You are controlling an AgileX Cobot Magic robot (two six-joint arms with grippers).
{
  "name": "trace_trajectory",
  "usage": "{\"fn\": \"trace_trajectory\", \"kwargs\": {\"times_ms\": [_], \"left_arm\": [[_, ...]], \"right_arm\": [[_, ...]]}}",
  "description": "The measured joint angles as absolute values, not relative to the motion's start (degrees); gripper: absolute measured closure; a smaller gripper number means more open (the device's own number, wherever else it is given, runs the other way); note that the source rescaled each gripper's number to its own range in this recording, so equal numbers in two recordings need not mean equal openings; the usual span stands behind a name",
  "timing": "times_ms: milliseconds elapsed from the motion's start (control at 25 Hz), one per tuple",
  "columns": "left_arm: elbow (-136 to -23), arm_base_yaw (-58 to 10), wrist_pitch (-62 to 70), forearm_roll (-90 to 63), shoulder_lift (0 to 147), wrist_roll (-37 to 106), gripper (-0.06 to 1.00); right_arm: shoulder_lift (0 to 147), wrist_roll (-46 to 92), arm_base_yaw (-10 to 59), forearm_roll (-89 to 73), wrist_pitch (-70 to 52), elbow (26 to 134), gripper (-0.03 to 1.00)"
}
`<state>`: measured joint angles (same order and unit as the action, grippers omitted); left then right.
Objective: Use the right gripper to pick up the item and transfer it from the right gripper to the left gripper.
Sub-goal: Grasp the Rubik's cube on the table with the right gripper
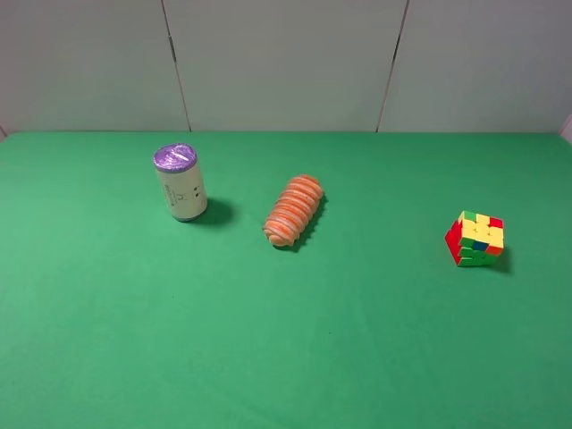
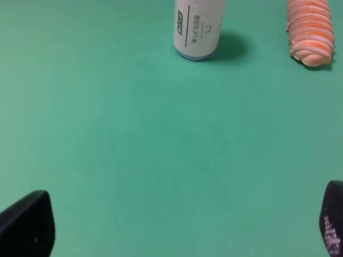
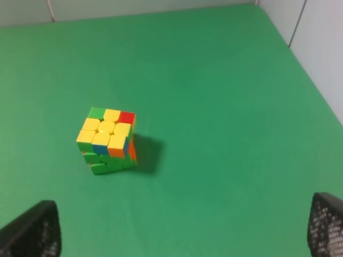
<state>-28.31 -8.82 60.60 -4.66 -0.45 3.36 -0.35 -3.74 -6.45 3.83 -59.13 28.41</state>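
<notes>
- Between the right hand's (image 3: 182, 214) two black fingers (image 3: 32, 233) there is only bare green worktop (image 3: 225, 80). They stand wide apart and hold nothing.
- Ahead of that hand sits the cube (image 3: 107, 140), apart from both fingers and not yet between them. It lies off the hand's centre line, nearer one finger than the other.
- That offset is what the pick-up turns on. I'd judge the hand has to go forward and sideways to centre on the cube before it comes down.
- Being a cube, it has no long axis to line up with. Its sides do sit at a slight angle to the line between the fingers, so a small turn of the wrist may help.
- Up top it shows mostly yellow squares, with green, red, blue and orange among them. Its layers look twisted a little out of line, so the sides are stepped, not flat, and a grip there might slip.
- From the high camera the cube is on the right part of the worktop, so the right arm looks the nearer one.
- Well apart to its left lies the roll (image 1: 293, 211), and beyond that stands the can (image 1: 180, 183).
- Over on that side the left hand (image 2: 182, 214) is also spread wide and empty, facing the can and the roll.
</notes>
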Motion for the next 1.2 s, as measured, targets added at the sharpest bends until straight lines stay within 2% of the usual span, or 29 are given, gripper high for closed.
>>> {"fn": "trace_trajectory", "kwargs": {"times_ms": [800,1000,1200], "left_arm": [[-28.31,-8.82,60.60,-4.66,-0.45,3.36,-0.03],[-28.31,-8.82,60.60,-4.66,-0.45,3.36,-0.03],[-28.31,-8.82,60.60,-4.66,-0.45,3.36,-0.03]], "right_arm": [[-0.04,-3.74,-6.45,3.82,-59.68,28.63,-0.02],[11.10,-3.72,-6.13,3.60,-66.63,34.48,-0.02],[24.51,-4.04,-1.22,3.63,-67.21,41.36,-0.02]]}}
